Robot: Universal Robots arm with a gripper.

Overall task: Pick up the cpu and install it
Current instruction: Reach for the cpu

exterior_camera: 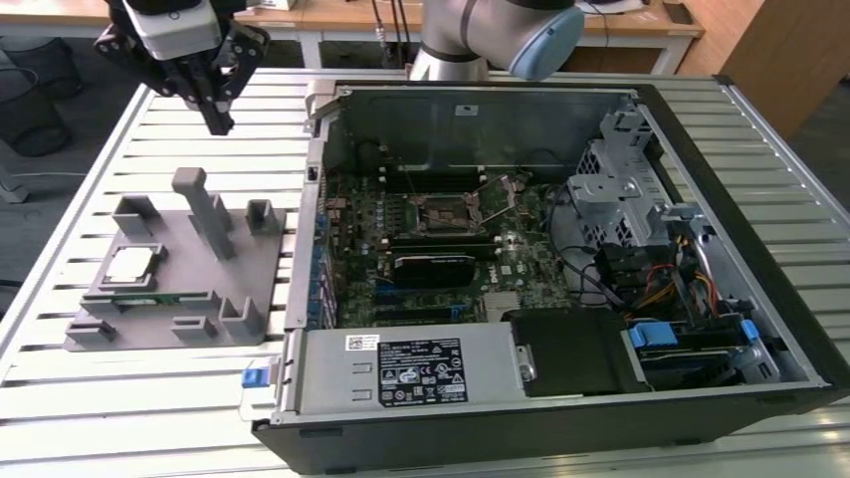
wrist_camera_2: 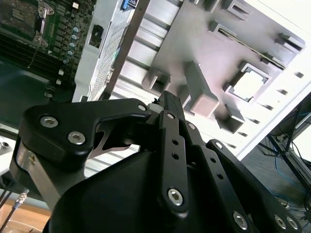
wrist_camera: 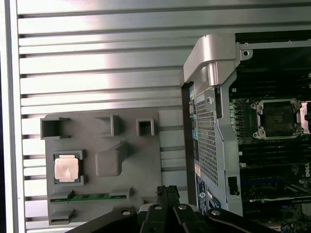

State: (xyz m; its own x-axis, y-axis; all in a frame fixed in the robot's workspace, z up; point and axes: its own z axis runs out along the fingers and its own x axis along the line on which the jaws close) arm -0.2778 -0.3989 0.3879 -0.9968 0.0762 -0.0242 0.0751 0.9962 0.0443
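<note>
Cpu (exterior_camera: 129, 265) flat in grey holder (exterior_camera: 186, 284) pocket on table (exterior_camera: 80, 169), exterior view's left. My hand (exterior_camera: 217, 121) clenched on nothing, hovers upper left of that frame, well apart from cpu.

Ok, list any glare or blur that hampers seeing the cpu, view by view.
Exterior view: the cpu top washes out pale, and the table slats glare. First wrist view: strong glare bands on the slats, cpu clear. Second wrist view: the gripper blocks much of the frame, cpu bright beyond it, table edge blown out.
</note>
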